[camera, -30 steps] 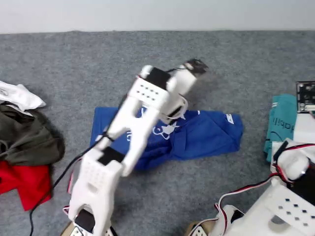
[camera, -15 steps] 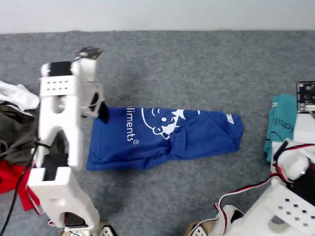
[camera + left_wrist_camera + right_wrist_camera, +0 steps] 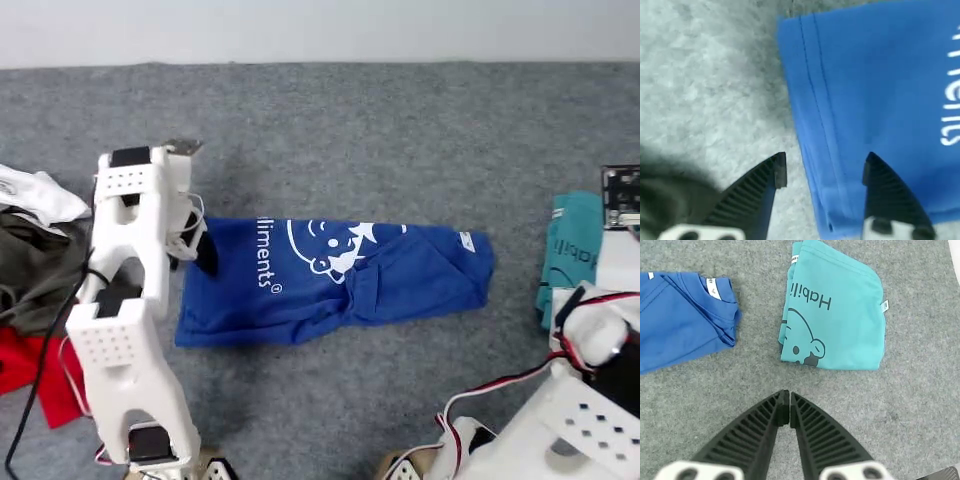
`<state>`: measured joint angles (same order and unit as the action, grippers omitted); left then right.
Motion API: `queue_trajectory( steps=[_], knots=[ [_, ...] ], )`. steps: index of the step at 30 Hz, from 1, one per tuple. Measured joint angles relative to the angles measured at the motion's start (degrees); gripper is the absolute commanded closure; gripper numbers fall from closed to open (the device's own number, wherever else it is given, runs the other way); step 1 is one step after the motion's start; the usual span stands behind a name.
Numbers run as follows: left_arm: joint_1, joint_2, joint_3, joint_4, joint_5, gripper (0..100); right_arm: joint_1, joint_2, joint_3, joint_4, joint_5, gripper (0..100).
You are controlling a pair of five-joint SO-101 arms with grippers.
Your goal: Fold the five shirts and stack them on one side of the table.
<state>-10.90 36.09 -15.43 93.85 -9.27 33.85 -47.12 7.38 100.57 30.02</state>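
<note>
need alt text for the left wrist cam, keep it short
The left gripper, jaws open, straddles the stitched hem edge of a blue shirt lying flat on the grey carpeted table, one jaw over the carpet and the other over the fabric. Part of a white print shows on the shirt.

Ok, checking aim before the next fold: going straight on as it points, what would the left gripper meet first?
Most likely the blue shirt, at its hem: the open left gripper straddles that edge, one finger over cloth, one over the grey table. Depth is unclear.
</note>
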Motion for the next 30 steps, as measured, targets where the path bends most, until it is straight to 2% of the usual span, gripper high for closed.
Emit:
queue_trajectory(
  steps=[8, 17, 25, 30],
  knots=[
    [0.0, 6.1, -1.0, 0.1, 6.4, 77, 0.0, 0.0, 0.0, 0.0, 0.0, 98.9],
    [1.4, 6.2, -1.4, 0.2, 8.0, 99, 0.0, 0.0, 0.0, 0.0, 0.0, 98.9],
    [3.5, 7.0, -4.1, 2.5, 8.1, 99, 0.0, 0.0, 0.0, 0.0, 0.0, 98.9],
    [-0.5, 7.6, -11.0, 3.9, 8.1, 99, 0.0, 0.0, 0.0, 0.0, 0.0, 98.9]
  ],
)
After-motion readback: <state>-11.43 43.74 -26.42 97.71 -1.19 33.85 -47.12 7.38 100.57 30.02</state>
